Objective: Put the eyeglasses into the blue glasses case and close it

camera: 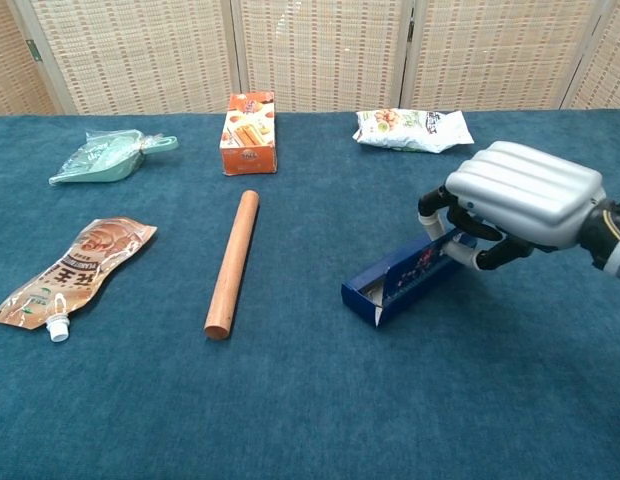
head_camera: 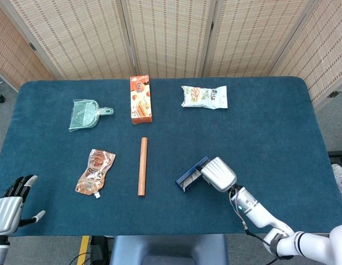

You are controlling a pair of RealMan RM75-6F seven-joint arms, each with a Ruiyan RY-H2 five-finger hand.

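Both thumb and fingers (camera: 460,222) pinch the blue glasses case (camera: 405,277)

Open cloth between wooden rod (head_camera: 142,167) and glasses case (head_camera: 191,174).

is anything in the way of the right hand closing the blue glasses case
Nothing visible blocks it. The right hand already has its fingers on the far end of the blue glasses case, which is not fully closed. The nearest object, the wooden rod, lies apart on the case's left. The eyeglasses cannot be seen now.
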